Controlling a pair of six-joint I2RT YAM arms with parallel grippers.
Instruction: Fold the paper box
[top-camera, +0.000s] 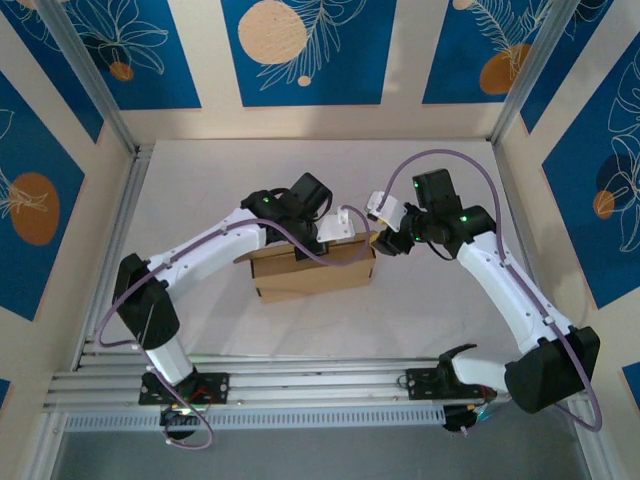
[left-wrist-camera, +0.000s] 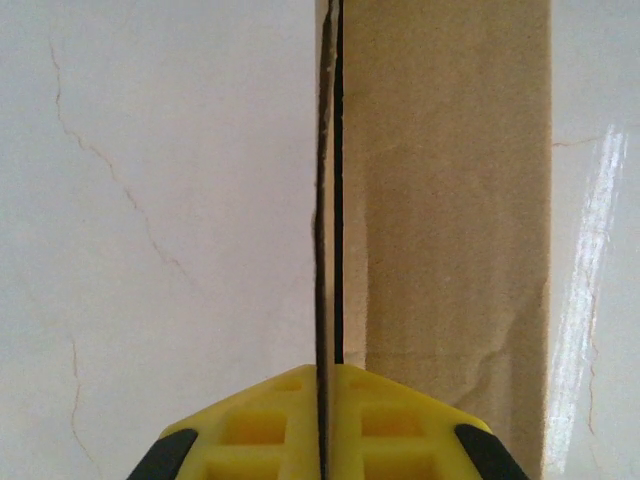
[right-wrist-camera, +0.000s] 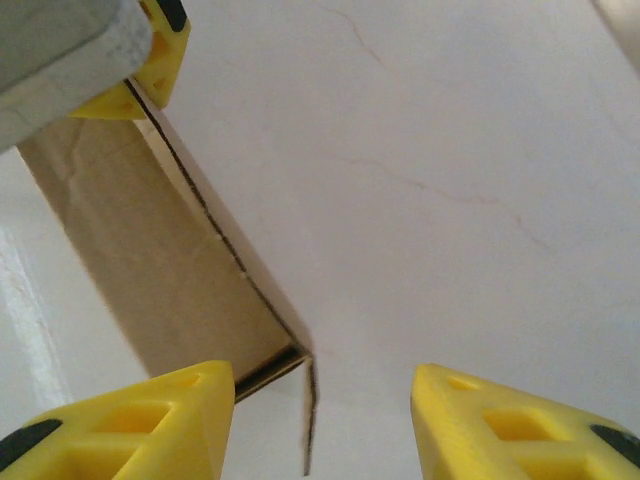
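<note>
- The paper box (top-camera: 315, 270) is plain brown corrugated cardboard, unprinted, partly folded into a long, low shape.
- It sits near the middle of the white table (top-camera: 200, 200), its long side running left to right, slightly skewed.
- One thin wall stands on edge beside a wider panel, with a dark slit between them; my left claw (left-wrist-camera: 322, 400) pinches that edge.
- Seen from my right wrist, its end gapes open, and a short flap juts out at the corner.

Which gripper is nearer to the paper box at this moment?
Left. The left gripper is shut on a thin upright edge of the paper box. The right gripper stands open at the box's right-end corner, its fingers clear of the cardboard.
</note>
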